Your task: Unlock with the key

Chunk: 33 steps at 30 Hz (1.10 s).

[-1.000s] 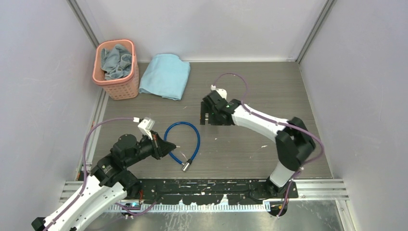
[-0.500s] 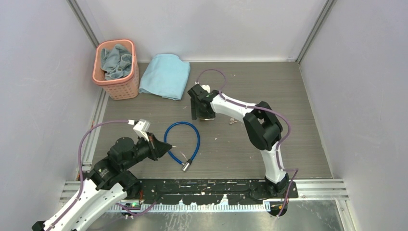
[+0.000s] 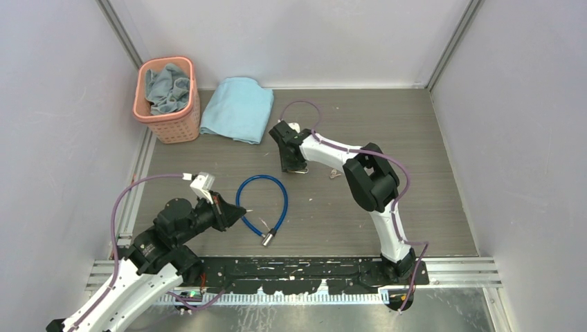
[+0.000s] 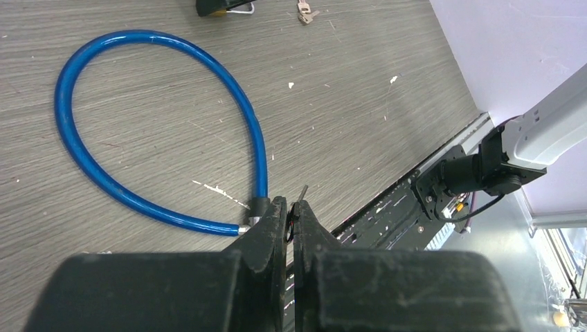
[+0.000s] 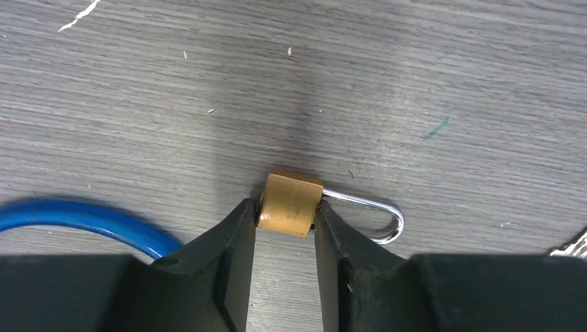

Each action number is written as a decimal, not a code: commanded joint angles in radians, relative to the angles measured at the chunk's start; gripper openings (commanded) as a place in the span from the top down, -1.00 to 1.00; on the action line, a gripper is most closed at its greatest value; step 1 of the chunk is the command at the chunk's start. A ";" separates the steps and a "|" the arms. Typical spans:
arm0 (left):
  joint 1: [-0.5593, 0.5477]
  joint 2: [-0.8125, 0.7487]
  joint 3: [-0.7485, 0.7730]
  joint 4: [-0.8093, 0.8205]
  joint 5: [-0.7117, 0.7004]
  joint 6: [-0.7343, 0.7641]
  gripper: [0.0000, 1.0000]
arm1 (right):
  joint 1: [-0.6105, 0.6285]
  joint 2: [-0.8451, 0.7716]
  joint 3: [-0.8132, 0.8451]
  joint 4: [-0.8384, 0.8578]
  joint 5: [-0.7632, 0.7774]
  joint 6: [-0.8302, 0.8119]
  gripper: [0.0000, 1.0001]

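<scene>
The lock is not being opened yet. The right gripper [image 5: 285, 220] is squeezing the small brass padlock [image 5: 292, 197] by its sides. The key [image 4: 304, 11] is lying loose near the middle of the table [image 3: 415, 138], just beside the padlock. The left gripper [image 4: 291, 207] is clenching tight by the blue cable [image 4: 138, 34]. Something thin is poking out of it, too small to tell. The keyhole is hiding.

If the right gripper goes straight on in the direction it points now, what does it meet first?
Probably the table: the right gripper points down at it, with the brass padlock held between its fingers. How near the tips are is unclear.
</scene>
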 commanded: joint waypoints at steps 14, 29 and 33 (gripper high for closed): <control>-0.002 0.035 -0.006 0.090 0.036 0.004 1.00 | 0.102 -0.329 -0.360 -0.173 -0.171 -0.174 0.61; -0.002 0.038 -0.031 0.124 0.064 -0.015 1.00 | 0.135 -0.706 -0.609 -0.112 -0.126 0.269 -0.88; -0.003 0.034 -0.037 0.130 0.063 -0.008 1.00 | 0.156 -0.800 -0.763 0.029 -0.260 0.516 -0.88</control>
